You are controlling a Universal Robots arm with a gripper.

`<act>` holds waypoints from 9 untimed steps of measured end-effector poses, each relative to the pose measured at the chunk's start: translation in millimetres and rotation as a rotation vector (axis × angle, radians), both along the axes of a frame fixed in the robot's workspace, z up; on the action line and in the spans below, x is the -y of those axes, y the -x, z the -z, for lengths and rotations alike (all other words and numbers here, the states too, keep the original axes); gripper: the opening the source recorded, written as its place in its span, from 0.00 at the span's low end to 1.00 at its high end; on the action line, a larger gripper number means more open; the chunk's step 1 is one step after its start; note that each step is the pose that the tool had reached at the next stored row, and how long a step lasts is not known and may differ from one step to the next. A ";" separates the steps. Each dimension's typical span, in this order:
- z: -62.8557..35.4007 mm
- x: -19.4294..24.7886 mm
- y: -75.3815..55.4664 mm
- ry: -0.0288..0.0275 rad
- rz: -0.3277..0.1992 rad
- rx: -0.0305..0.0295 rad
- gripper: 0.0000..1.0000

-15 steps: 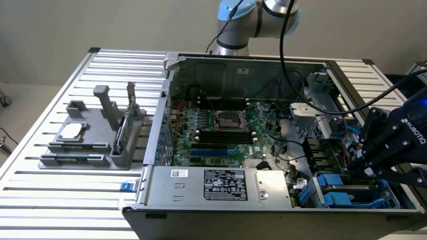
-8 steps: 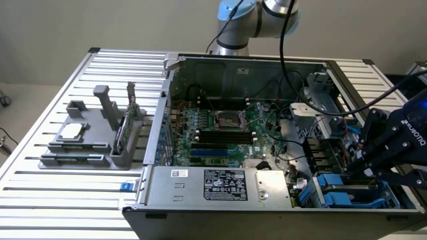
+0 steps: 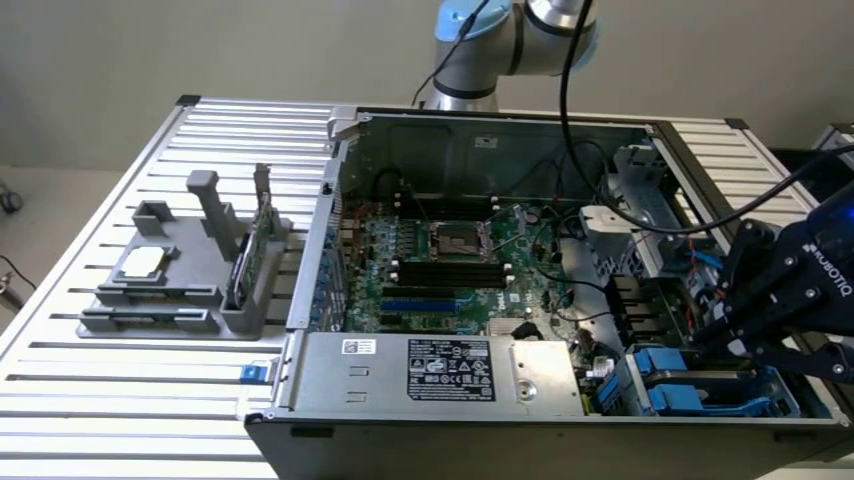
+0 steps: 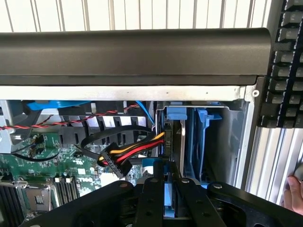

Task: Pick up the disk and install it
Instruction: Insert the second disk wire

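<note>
My gripper (image 4: pixel 166 182) hangs low over the drive bay at the corner of the open computer case (image 3: pixel 441 375), on the exterior view's right (image 3: pixel 742 340). Its two black fingers (image 4: pixel 150 198) are shut on the thin grey metal edge of the disk (image 4: pixel 168 195), which stands on edge in a bay slot. The disk's body runs away from the fingers towards a blue carrier tab (image 4: pixel 177 113), and most of its face is hidden. Another blue carrier (image 4: pixel 204 118) sits in the slot beside it.
A black connector with yellow, red and black wires (image 4: pixel 116 163) hangs just beside the slot. The motherboard (image 3: pixel 447 265) fills the case floor and the power supply (image 3: pixel 447 370) lies along the front. A grey parts stand (image 3: pixel 180 275) is outside the case. A keyboard (image 4: pixel 284 61) and a person's hand (image 4: pixel 296 194) are nearby.
</note>
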State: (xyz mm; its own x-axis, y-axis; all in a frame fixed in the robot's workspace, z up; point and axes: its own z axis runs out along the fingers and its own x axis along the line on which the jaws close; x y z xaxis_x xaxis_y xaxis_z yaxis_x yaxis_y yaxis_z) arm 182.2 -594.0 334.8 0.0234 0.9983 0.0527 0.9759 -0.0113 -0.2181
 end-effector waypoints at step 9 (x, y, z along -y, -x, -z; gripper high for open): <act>2.6 3.1 0.0 -0.0075 -0.001 0.0001 0.16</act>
State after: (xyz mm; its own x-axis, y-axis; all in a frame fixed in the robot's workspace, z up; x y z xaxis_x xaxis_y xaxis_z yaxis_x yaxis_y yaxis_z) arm 182.2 -597.2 332.3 0.0228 0.9979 0.0602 0.9759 -0.0092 -0.2181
